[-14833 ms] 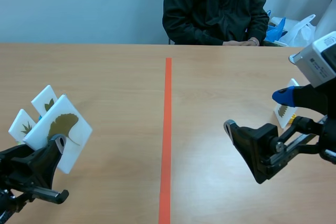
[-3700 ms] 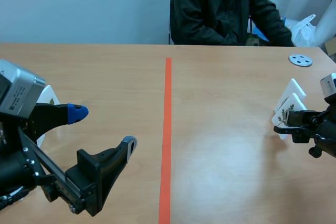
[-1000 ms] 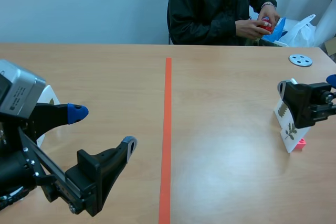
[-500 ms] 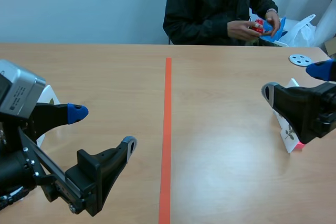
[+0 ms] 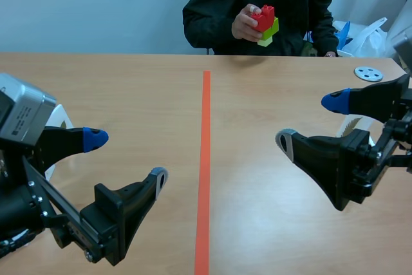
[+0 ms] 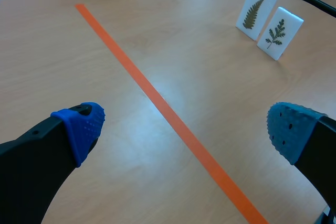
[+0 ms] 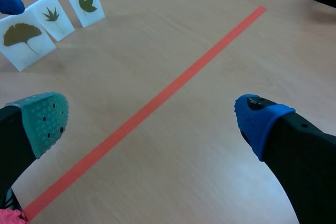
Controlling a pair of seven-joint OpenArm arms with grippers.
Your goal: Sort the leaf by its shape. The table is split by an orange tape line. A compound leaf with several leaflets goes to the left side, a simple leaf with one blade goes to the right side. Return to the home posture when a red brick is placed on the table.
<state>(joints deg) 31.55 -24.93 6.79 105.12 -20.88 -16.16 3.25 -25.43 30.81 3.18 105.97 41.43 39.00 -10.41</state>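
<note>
My left gripper (image 5: 127, 157) hangs open over the left half of the table, nothing between its fingers. My right gripper (image 5: 310, 121) is open too, over the right half. In the left wrist view two white cards stand beyond the orange line (image 6: 157, 100): a fern frond card (image 6: 258, 10) and a compound leaf card (image 6: 279, 32). The right wrist view shows three cards across the line: a ginkgo leaf card (image 7: 23, 38), a palmate leaf card (image 7: 52, 15) and a lobed leaf card (image 7: 86, 4). A person's hand holds a red brick (image 5: 264, 16) stacked on a green one above the far table edge.
The orange tape line (image 5: 205, 159) splits the table. A grey disc (image 5: 368, 74) lies at the far right. White bags (image 5: 370, 37) sit behind the table's right corner. A pink bit (image 7: 10, 217) shows beside my right gripper's teal pad.
My right gripper has drawn back from the cards on the right and swung toward the table's middle, still open. The person has lifted the red and green bricks out over the far edge.
</note>
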